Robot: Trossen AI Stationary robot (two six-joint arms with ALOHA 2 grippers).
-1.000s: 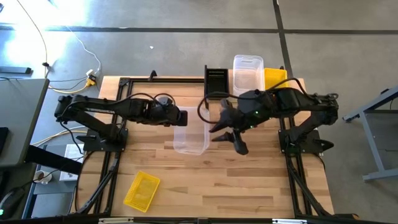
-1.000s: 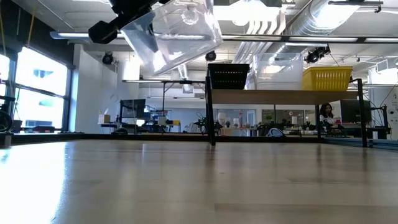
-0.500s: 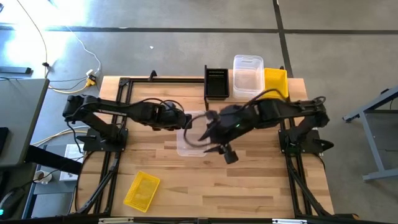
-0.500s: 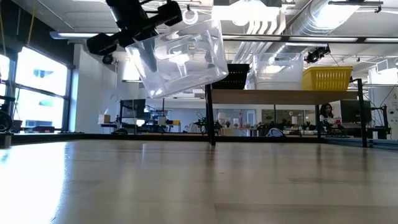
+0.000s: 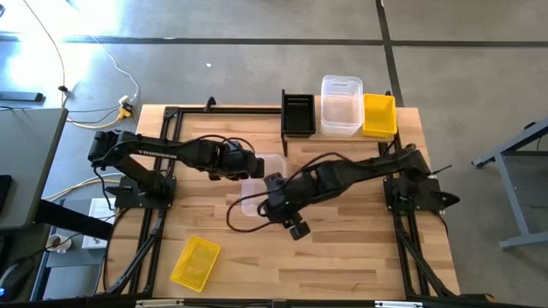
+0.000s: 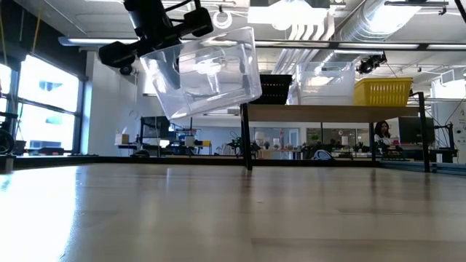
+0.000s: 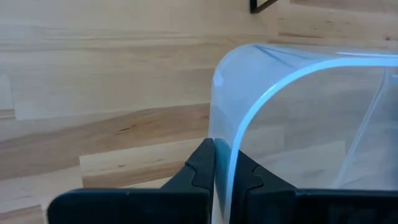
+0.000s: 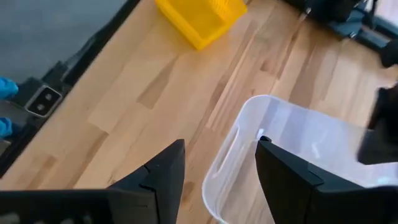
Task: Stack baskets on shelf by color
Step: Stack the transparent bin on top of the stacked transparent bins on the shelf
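Left gripper point(image 7: 214, 165) pinches clear tub point(image 5: 261, 184) rim, aloft near shelf point(image 5: 338, 128). Right gripper point(image 8: 217, 165) open, above tub, short of its rim: centre wall before closing.

The whole table point(image 5: 342, 257) is seen from straight overhead in the high view. From tabletop height, a level look is taken across the wood toward the shelf point(image 6: 331, 113) and the room behind. A clear tub point(image 7: 298, 118) is framed closely by the left wrist camera; the same tub point(image 8: 292, 149) is viewed from above by the right wrist camera, and appears in all four views.
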